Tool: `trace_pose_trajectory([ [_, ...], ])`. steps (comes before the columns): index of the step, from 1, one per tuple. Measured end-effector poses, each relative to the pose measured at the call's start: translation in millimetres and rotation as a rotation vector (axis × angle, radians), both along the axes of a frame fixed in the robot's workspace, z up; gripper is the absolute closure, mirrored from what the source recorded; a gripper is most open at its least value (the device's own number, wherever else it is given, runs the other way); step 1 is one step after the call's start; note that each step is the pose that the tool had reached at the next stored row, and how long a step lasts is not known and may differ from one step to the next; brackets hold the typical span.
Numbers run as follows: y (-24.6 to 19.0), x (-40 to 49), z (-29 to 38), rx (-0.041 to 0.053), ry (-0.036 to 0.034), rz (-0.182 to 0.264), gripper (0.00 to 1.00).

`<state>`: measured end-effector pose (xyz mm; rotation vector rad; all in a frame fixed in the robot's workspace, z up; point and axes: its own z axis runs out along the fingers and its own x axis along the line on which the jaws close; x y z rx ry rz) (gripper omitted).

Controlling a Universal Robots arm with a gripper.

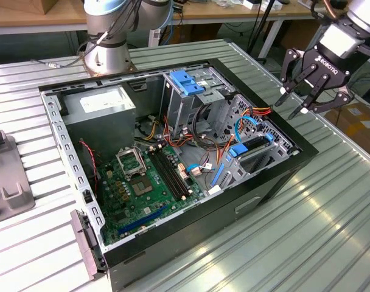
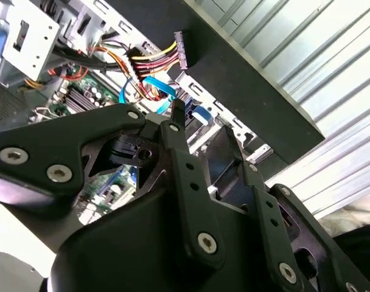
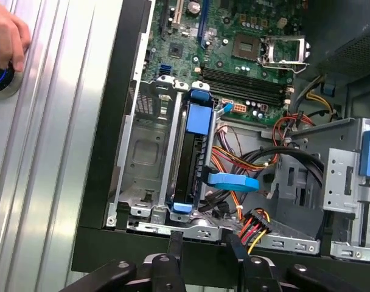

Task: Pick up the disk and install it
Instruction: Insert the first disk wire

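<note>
Black gripper (image 3: 200, 255) fingers (image 2: 173, 131) loom closest in both wrist views, spread apart and holding nothing, hovering above the computer case (image 1: 276, 182) edge at the exterior view's right. Inside, the disk (image 3: 191, 158) in its blue carrier sits upright in the drive cage (image 3: 145, 158), beside a blue cable (image 3: 233, 180).

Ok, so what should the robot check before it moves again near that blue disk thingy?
1. Black gripper open: ok.
2. Gripper empty: ok.
3. Slim black disk in blue plastic carrier in sight, standing in the grey metal bay: ok.
4. Disk pushed fully home: cannot tell.
5. Flat blue cable away from the disk: not ok, it lies right beside it.
6. Person's hand off the ribbed metal table: not ok.
</note>
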<state>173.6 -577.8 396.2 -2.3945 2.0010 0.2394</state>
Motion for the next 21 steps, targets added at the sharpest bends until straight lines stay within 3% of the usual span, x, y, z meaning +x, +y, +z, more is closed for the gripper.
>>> trace_pose_trajectory([
  [4, 4.3, -0.1, -5.2, 0.0000, 0.0000, 0.064, 0.58],
  [13, 9.8, -0.4, -11.1, 0.0000, 0.0000, 0.160, 0.58],
  [17, 16.8, -0.4, -13.5, -0.0001, 0.0000, 0.198, 0.58],
  [21, 20.7, -0.4, -15.5, 0.0000, 0.0000, 0.253, 0.58],
])
